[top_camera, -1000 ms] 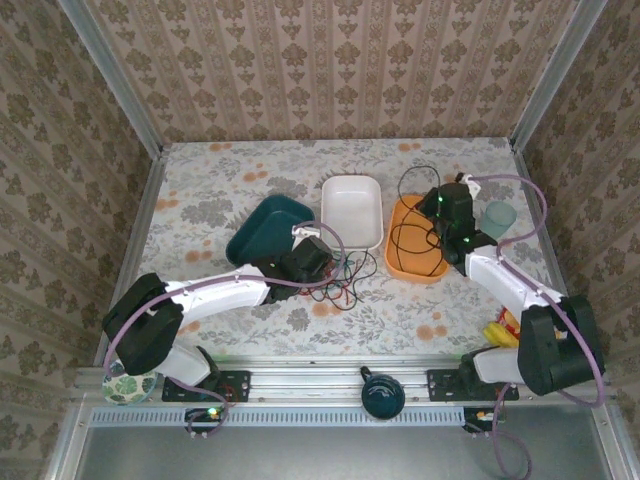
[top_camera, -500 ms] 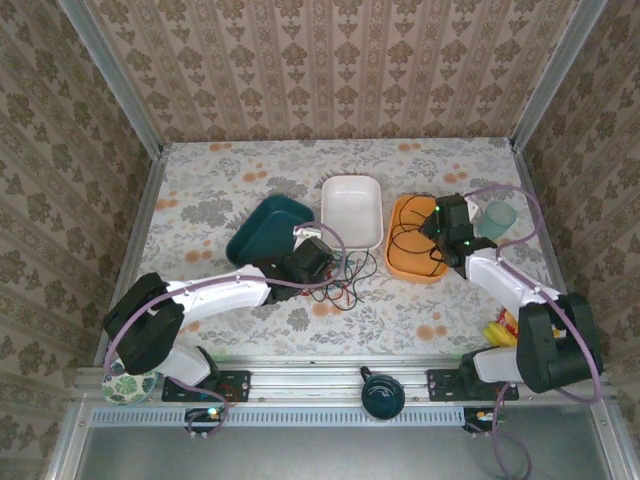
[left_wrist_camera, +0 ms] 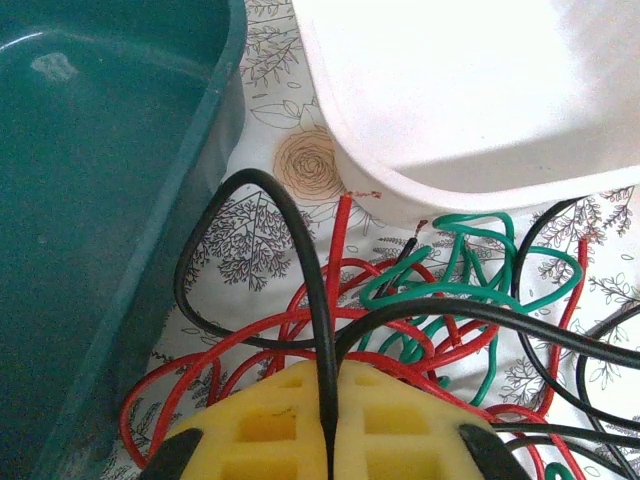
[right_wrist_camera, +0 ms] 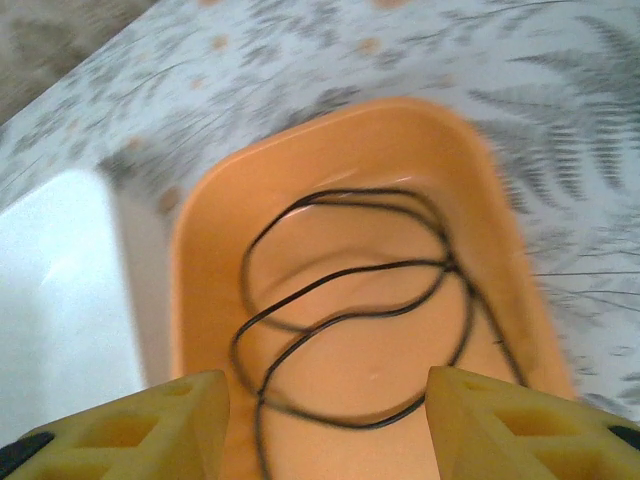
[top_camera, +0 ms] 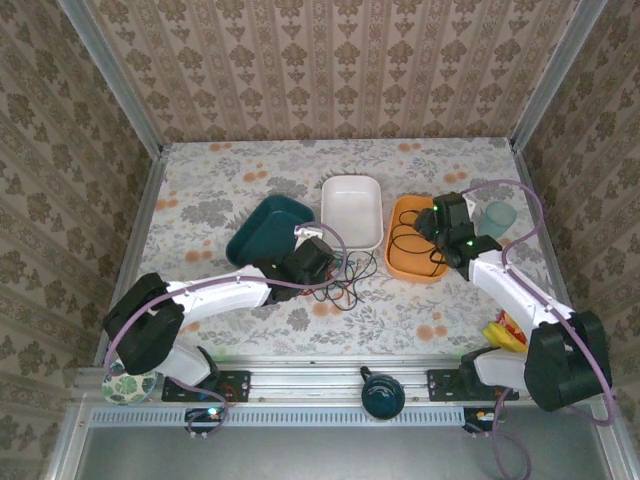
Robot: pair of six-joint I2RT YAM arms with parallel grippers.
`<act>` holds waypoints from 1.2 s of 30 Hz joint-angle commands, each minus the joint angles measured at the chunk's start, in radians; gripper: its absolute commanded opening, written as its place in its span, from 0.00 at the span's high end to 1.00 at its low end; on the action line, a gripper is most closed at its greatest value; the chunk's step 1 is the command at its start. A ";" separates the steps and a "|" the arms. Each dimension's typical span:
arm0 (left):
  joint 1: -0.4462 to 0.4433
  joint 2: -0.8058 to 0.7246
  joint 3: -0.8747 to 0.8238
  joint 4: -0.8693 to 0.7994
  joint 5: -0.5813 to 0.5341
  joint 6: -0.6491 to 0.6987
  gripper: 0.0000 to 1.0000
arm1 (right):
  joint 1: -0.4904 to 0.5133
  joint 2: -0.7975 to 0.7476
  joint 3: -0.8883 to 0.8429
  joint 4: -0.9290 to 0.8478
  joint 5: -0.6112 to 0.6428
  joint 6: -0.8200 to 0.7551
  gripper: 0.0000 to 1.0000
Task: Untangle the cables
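Partway done; one black cable (right_wrist_camera: 350,275) is out of the knot and lies coiled inside the orange tray (right_wrist_camera: 510,260), right of the white tray (top_camera: 352,210); right gripper (right_wrist_camera: 325,420) hangs just above it, fingers spread, nothing between them. The rest is left to do: red, green and black cables sit in a tangle (left_wrist_camera: 440,310) on the table just near of the white tray and right of the teal tray (left_wrist_camera: 80,200); red and green loops cross each other several times, so I'd guess several more pulls. Left gripper (left_wrist_camera: 330,405) sits low at the near-left side of the tangle, pads pressed together on a second black cable (left_wrist_camera: 315,300) that runs into the seam between them. Versus a second ago: right jaws were closed on the freed cable, with a loop reaching past the tray's far rim onto the table; now they have parted and the whole cable sits within the tray; left arm and tangle look unchanged.
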 commanded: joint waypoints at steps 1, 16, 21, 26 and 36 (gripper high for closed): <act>-0.005 -0.009 0.001 0.029 -0.004 0.022 1.00 | 0.092 -0.023 0.005 0.077 -0.288 -0.164 0.45; -0.006 -0.032 -0.027 0.087 0.026 0.034 1.00 | 0.353 0.197 0.064 0.064 -0.440 -0.351 0.45; -0.007 -0.034 -0.034 0.086 0.021 0.031 1.00 | 0.353 0.274 0.103 0.049 -0.456 -0.342 0.67; -0.008 -0.028 -0.035 0.063 -0.002 0.017 0.90 | 0.352 0.175 0.076 0.075 -0.326 -0.297 1.00; 0.009 0.040 -0.022 0.046 -0.008 0.000 0.53 | 0.337 -0.158 0.079 0.133 -0.055 -0.183 1.00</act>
